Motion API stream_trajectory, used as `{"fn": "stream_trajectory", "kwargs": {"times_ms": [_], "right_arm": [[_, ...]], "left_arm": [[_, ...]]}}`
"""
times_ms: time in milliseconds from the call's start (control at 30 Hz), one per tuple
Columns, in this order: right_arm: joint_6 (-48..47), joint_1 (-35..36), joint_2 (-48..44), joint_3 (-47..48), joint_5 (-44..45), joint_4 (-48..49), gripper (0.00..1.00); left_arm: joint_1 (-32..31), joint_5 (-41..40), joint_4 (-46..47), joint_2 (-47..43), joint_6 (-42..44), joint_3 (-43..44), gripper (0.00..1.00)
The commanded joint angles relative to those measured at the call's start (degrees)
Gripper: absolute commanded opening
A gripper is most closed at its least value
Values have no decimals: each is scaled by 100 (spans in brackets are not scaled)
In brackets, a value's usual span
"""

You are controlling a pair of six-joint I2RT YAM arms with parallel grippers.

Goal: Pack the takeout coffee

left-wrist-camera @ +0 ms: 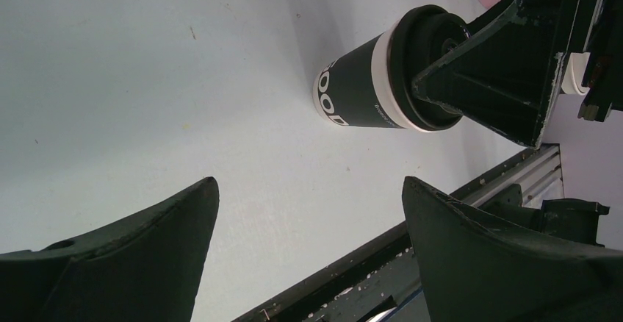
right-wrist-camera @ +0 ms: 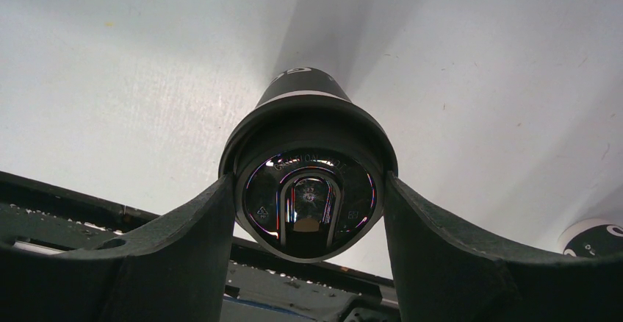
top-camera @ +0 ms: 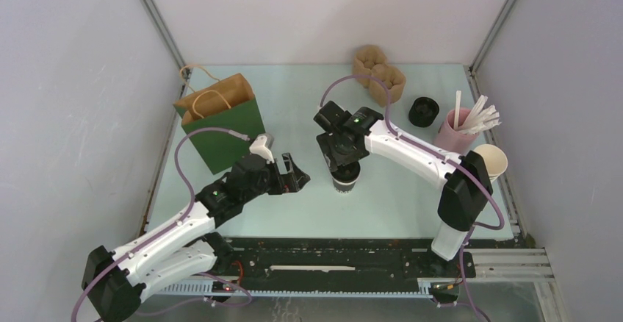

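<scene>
Grasp step: the right gripper (top-camera: 343, 159) clamps the cup (top-camera: 346, 180) by its black lid (right-wrist-camera: 308, 197), fingers (right-wrist-camera: 198, 241) pressed to either side, while the cup stands upright on the table (top-camera: 294, 101), mid-front between the arms. The left gripper (left-wrist-camera: 308, 190) gapes wide, holding nothing, near the cup. Next you should finish seating the lid and let go of it; to the left is the bag (top-camera: 220, 120), whose mouth looks narrow. Count: one lidded cup, one bag, one stack of black lids, one pink cup (top-camera: 454, 137) of several straws (top-camera: 481, 116), one stack of bare cups (top-camera: 491, 162)
</scene>
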Motion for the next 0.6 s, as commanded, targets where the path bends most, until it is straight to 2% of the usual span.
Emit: {"fn": "stream_trajectory", "kwargs": {"times_ms": [0,567], "right_arm": [[-38,-13,-116,54,-9,-22,65],[-27,-35,-21,-155,-26,120,65]], "left_arm": [[33,66,211,-50,101,-17,100],[32,62,183,-53,101,0,100]]}}
